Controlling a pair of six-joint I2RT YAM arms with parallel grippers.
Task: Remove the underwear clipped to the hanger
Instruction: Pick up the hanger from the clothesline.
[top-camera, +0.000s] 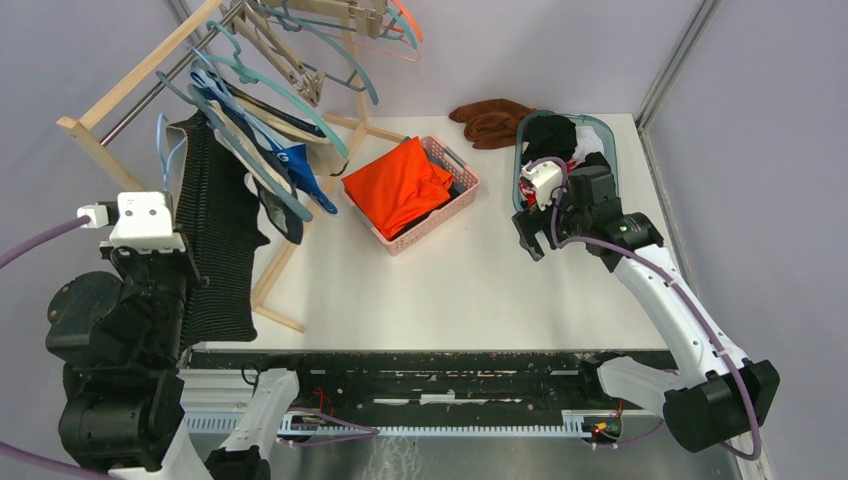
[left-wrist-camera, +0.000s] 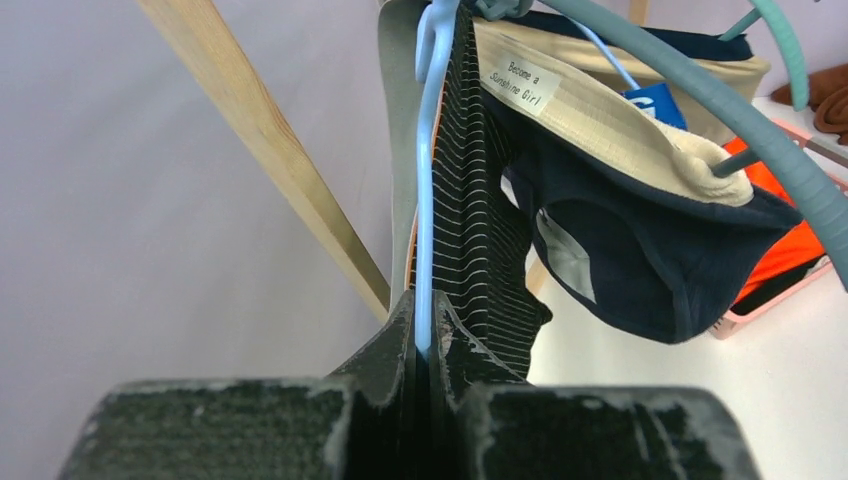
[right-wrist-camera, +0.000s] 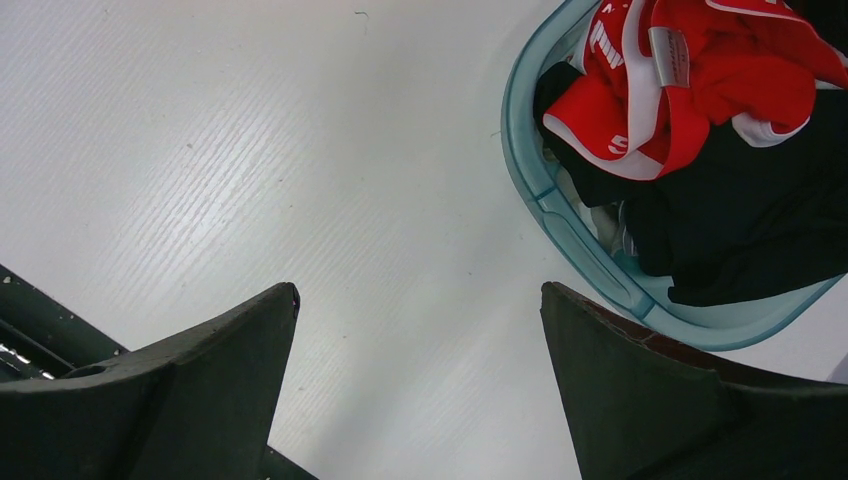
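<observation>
Dark navy briefs (left-wrist-camera: 640, 255) with a beige waistband and a white label hang from a grey-green hanger (left-wrist-camera: 700, 100) on the wooden rack. In the top view the navy briefs (top-camera: 282, 215) hang beside royal blue briefs (top-camera: 303, 165). My left gripper (left-wrist-camera: 428, 305) is shut on the thin light blue hanger (left-wrist-camera: 428, 180) that carries a black striped garment (left-wrist-camera: 480, 230), just left of the briefs. My right gripper (right-wrist-camera: 420, 290) is open and empty above the bare table, next to the teal basket (right-wrist-camera: 560, 215); it also shows in the top view (top-camera: 527, 238).
The teal basket (top-camera: 520, 170) holds red-and-white (right-wrist-camera: 700, 80) and black clothes. A pink basket (top-camera: 462, 175) holds an orange garment (top-camera: 400, 185). A brown cloth (top-camera: 495, 120) lies at the back. The wooden rack (top-camera: 100, 130) with several hangers stands at the left.
</observation>
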